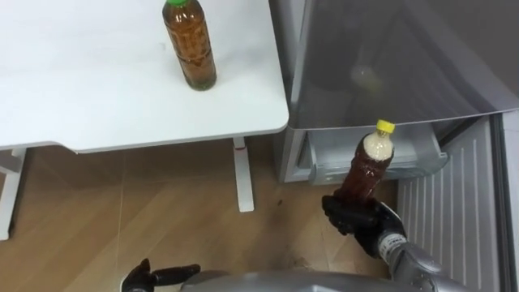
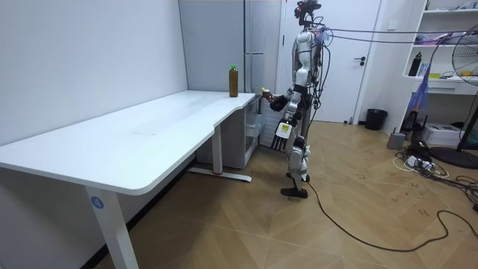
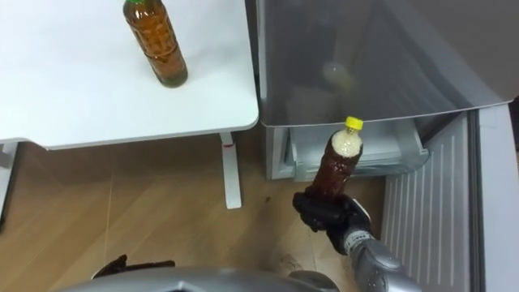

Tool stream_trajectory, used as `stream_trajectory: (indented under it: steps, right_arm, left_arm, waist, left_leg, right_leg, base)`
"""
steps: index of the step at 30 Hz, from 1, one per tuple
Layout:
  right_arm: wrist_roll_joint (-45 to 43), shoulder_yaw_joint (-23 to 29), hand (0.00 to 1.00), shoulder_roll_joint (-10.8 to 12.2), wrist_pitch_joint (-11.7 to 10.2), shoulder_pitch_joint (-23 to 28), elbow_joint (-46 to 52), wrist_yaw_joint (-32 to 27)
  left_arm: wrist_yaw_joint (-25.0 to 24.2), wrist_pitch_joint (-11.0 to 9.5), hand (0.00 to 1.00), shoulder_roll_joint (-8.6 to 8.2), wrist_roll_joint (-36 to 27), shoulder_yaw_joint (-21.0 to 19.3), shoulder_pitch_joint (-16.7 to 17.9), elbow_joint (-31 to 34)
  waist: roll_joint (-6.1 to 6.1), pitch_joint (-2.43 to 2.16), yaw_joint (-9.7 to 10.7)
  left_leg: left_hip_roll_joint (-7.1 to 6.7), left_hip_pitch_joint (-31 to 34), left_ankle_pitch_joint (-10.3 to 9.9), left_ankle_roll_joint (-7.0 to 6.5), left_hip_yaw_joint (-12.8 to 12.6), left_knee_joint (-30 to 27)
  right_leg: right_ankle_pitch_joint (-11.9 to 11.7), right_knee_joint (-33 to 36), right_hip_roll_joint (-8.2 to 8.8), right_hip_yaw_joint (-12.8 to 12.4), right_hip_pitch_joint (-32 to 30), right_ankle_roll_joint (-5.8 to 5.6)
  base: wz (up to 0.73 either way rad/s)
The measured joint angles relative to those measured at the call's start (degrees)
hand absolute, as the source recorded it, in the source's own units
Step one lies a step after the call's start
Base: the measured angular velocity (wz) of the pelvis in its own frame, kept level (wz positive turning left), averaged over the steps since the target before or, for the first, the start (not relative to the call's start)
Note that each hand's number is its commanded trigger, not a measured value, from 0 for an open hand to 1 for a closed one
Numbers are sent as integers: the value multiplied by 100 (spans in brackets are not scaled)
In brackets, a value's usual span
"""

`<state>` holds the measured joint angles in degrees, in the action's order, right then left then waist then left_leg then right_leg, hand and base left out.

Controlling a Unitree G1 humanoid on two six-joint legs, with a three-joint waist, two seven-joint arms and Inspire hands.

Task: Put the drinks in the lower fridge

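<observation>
**Left eye view:** Your right hand (image 1: pixel 357 219) is clamped round the base of the yellow-capped brown plastic drink bottle (image 1: pixel 370 162). The bottle is upright at 4 o'clock, before the pale open lower fridge drawer (image 1: pixel 320 162). I judge it nearly full, so fairly heavy, with smooth walls that are likely slippery and yield to squeezing. Grip it mid-body, never by the cap. Your left hand (image 1: pixel 158 276) is at 7 o'clock, open and empty.

**Room view:** A green-capped brown plastic bottle (image 2: pixel 233 81) stands on the white table (image 2: pixel 149 134), at its fridge-side corner.

**Right eye view:** The held bottle shows tea-brown liquid and a pale band at the neck.

Bottle (image 1: pixel 370 162) base — inside right hand (image 1: pixel 354 217)
</observation>
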<state>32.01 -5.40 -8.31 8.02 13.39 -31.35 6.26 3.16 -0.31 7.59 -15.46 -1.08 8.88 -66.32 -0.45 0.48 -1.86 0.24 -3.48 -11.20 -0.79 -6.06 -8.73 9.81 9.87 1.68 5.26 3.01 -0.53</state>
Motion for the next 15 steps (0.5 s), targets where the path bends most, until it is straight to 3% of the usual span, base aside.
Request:
stream_trajectory:
  steps: [15]
  right_arm:
    - [2954,55,100,2,-64,-317,-248,-510]
  left_arm:
    - [-13,115,0,-14,-51,-85,222,212]
  waist:
    - [35,-9,-1]
  left_leg:
    - [1,-37,0,0,15,-13]
  right_leg:
    - [0,-4,17,163,59,0]
  base:
    - [0]
